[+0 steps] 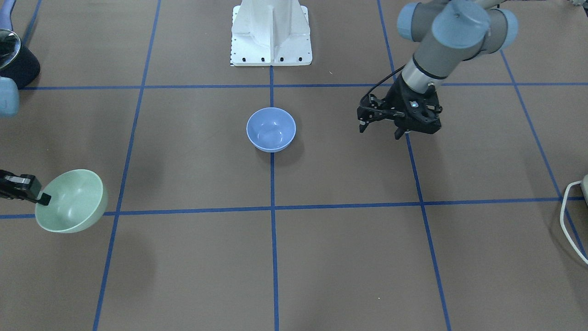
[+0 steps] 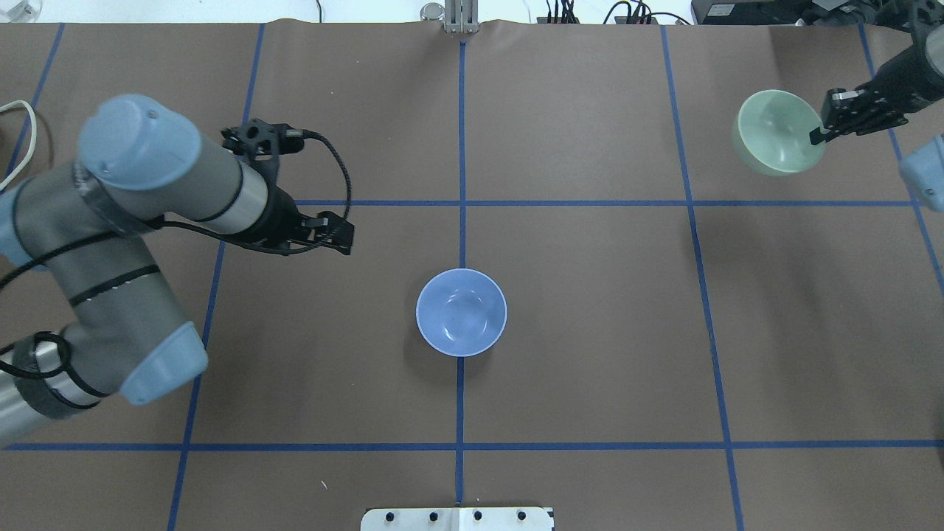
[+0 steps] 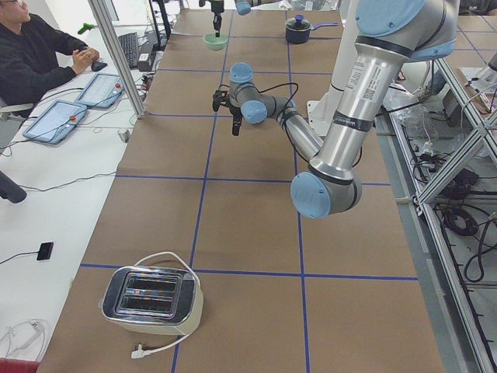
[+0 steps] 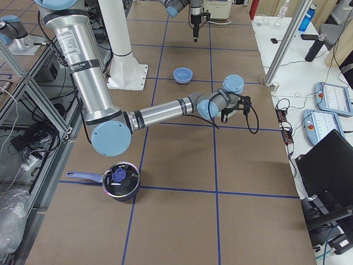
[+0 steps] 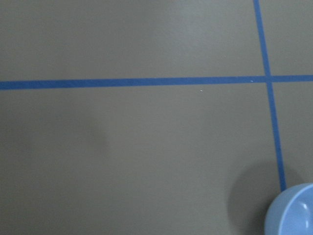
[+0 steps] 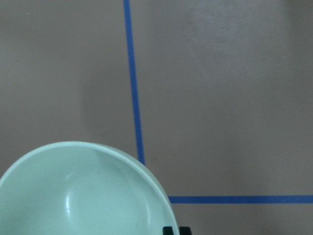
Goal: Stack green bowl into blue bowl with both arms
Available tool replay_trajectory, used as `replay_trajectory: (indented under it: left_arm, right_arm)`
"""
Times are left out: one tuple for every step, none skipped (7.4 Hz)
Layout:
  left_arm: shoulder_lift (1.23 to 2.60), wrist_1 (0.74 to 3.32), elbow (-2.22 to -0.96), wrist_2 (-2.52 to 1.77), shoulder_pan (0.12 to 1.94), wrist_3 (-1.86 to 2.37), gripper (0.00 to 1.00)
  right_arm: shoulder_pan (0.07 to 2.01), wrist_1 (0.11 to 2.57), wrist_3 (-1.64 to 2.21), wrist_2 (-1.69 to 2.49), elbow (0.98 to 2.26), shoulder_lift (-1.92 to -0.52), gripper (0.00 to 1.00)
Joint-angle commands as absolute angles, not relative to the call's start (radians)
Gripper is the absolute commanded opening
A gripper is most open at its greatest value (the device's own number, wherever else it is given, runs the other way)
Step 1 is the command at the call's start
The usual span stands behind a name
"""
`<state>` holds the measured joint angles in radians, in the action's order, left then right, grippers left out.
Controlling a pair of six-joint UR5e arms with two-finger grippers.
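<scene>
The blue bowl (image 1: 271, 129) stands upright and empty at the table's middle, on the centre tape line; it also shows in the overhead view (image 2: 462, 312) and at the lower right corner of the left wrist view (image 5: 293, 213). My right gripper (image 1: 43, 198) (image 2: 818, 135) is shut on the rim of the green bowl (image 1: 71, 201) (image 2: 778, 133) and holds it slightly tilted above the table's far right part. The green bowl fills the lower left of the right wrist view (image 6: 83, 191). My left gripper (image 1: 380, 131) (image 2: 339, 232) hangs open and empty left of the blue bowl, apart from it.
The white mounting base (image 1: 271, 32) stands at the robot's side of the table. A dark pot (image 4: 121, 179) sits near the table's right end. A toaster (image 3: 153, 295) with a white cable sits at the left end. Blue tape lines grid the brown surface.
</scene>
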<state>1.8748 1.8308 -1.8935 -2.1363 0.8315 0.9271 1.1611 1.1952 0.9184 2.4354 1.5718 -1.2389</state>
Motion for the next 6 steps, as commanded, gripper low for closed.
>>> replay_trajectory:
  left_arm:
    - [1.734,1.906,-1.890,-2.259,1.007,0.727,0.97]
    - [1.697,1.908,-1.881,-2.310,1.076,0.634,0.97]
    - [1.657,1.908,-1.881,-2.321,1.132,0.562,0.97]
    - [1.637,1.908,-1.869,-2.359,1.187,0.504,0.97]
    - [1.628,1.908,-1.843,-2.426,1.259,0.435,0.97]
    - [1.602,1.908,-1.838,-2.459,1.320,0.387,0.97]
  right_arm:
    - [1.030,1.201,1.150,2.346,1.695,-1.206,0.00]
    - [0.984,1.222,1.201,2.309,1.722,-1.180,0.00]
    - [0.936,1.258,1.227,2.269,1.767,-1.178,0.00]
    - [0.890,1.281,1.262,2.228,1.794,-1.174,0.00]
    - [0.844,1.284,1.299,2.189,1.811,-1.167,0.00]
    - [0.824,1.285,1.322,2.178,1.815,-1.157,0.00]
